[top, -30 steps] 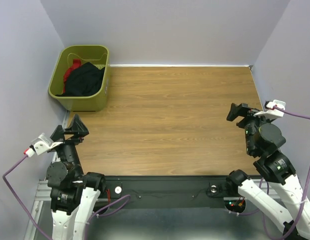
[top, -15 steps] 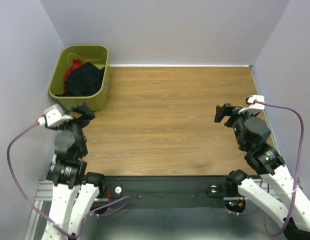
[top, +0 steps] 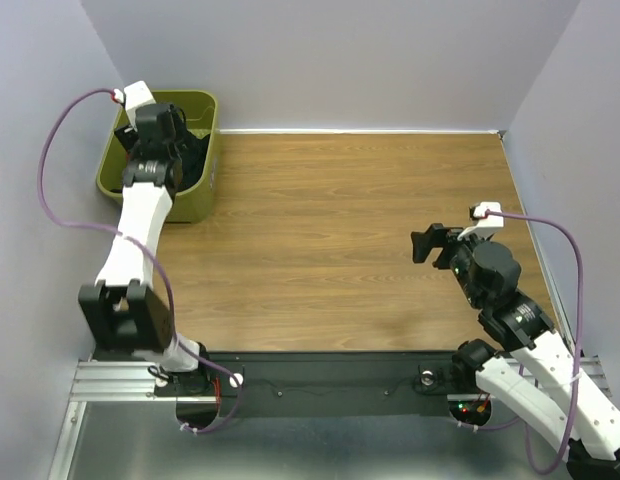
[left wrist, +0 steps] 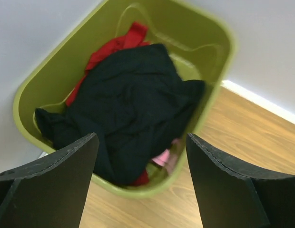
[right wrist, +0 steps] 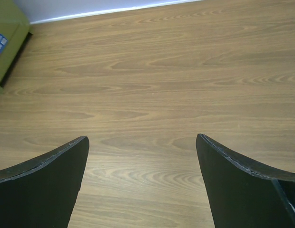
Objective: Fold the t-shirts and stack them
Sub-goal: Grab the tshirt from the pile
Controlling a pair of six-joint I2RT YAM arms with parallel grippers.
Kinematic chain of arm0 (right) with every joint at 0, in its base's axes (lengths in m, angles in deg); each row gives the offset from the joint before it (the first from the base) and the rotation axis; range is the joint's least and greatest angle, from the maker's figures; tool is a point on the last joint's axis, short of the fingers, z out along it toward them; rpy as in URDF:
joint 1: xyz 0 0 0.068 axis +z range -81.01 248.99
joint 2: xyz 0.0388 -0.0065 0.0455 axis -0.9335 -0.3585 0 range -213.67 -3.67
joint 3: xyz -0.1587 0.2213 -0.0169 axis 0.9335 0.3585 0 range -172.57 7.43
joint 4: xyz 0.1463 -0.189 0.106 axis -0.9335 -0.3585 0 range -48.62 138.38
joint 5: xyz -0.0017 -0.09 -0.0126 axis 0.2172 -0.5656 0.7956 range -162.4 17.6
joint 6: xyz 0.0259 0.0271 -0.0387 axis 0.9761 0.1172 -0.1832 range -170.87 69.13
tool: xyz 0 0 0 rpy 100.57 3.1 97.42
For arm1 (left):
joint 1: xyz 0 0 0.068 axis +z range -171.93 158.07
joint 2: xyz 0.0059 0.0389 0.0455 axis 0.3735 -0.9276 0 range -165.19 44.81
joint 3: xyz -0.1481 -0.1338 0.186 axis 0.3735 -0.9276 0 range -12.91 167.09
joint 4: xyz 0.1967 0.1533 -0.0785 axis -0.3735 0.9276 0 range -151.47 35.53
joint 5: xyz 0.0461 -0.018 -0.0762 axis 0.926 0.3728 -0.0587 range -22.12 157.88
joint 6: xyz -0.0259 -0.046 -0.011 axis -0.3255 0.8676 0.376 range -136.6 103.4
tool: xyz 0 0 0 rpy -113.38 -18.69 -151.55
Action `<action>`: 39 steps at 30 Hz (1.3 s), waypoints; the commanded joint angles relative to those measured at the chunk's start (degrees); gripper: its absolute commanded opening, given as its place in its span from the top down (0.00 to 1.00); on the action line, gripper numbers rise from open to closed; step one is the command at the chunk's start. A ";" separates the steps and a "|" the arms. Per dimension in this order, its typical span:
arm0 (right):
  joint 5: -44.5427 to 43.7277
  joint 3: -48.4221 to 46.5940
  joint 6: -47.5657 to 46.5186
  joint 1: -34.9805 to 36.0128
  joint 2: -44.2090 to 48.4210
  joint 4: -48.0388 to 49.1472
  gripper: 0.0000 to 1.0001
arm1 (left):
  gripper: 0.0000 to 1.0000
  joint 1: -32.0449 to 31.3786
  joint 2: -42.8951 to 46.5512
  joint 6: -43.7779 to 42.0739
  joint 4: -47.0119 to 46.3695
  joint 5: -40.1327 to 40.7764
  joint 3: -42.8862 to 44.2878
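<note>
The t-shirts lie crumpled together in an olive-green basket (left wrist: 217,57) at the table's far left corner. A large black one (left wrist: 133,99) is on top, a dark red one (left wrist: 114,45) shows behind it, and a bit of pink one (left wrist: 165,159) shows at the near wall. My left gripper (top: 162,130) hangs over the basket, stretched out from its base. In its wrist view the left gripper (left wrist: 142,142) is open above the black cloth and touches nothing. My right gripper (top: 426,243) hovers open over bare wood at the right, and the right wrist view shows the right gripper (right wrist: 142,140) empty.
The wooden table (top: 340,220) is walled at the back and on both sides, with a white strip (top: 360,130) along the far edge. The basket (top: 185,205) stands against the left wall, and its corner (right wrist: 9,28) shows in the right wrist view. A purple cable (top: 52,180) loops off the left arm.
My left arm has swung from the near left edge of the table out over the basket, its jaws narrowing slightly. My right gripper has moved left and inward over the table.
</note>
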 commanded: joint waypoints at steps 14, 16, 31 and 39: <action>1.56 1.15 1.46 0.26 2.37 3.02 0.00 | 0.32 9.71 -36.61 1.99 12.43 -8.74 28.22; 2.09 1.24 1.46 0.26 2.37 3.02 0.00 | 0.43 9.71 -39.59 1.64 12.35 -10.76 29.28; 3.67 -0.78 1.54 0.26 -1.85 3.02 0.00 | 1.00 9.45 -25.50 0.13 7.69 -12.25 27.97; 5.60 -1.22 2.78 0.26 -1.41 3.02 0.00 | 1.00 -0.46 -10.97 1.55 2.68 -14.10 26.55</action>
